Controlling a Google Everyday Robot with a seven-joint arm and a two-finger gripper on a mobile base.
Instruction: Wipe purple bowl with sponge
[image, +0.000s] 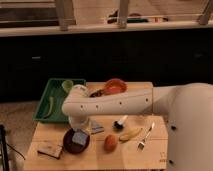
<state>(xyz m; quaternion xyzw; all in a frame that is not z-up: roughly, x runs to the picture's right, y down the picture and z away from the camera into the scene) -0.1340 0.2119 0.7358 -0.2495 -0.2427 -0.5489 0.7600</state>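
The purple bowl sits at the front left of the wooden table, dark and round. The sponge, a small grey-blue square pad, is held above the bowl. My gripper hangs from the white arm directly above the bowl's far edge, just over the sponge. It holds the sponge.
A flatter grey-blue piece lies right of the gripper. A brown block lies left of the bowl. An orange fruit, a banana and a fork lie to the right. An orange bowl and a green tray stand behind.
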